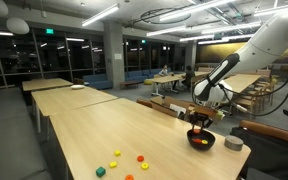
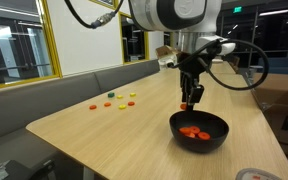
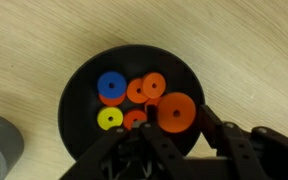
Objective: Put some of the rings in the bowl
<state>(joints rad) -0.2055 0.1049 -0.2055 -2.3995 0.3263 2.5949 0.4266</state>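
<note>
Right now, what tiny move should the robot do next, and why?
Probably open the gripper: it seems to hold an orange ring directly above the bowl, where other rings lie, so letting go should drop it in.

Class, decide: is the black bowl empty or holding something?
Holding something: the wrist view shows a blue ring, a yellow ring and orange rings inside the bowl.

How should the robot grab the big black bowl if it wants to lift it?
Probably by the rim, coming straight down from above, with one finger inside the wall and one outside. The bowl sits upright and open, looks too wide to pinch across, and rings lie on its floor. The hand holds an orange ring, so it should let that go first.
</note>
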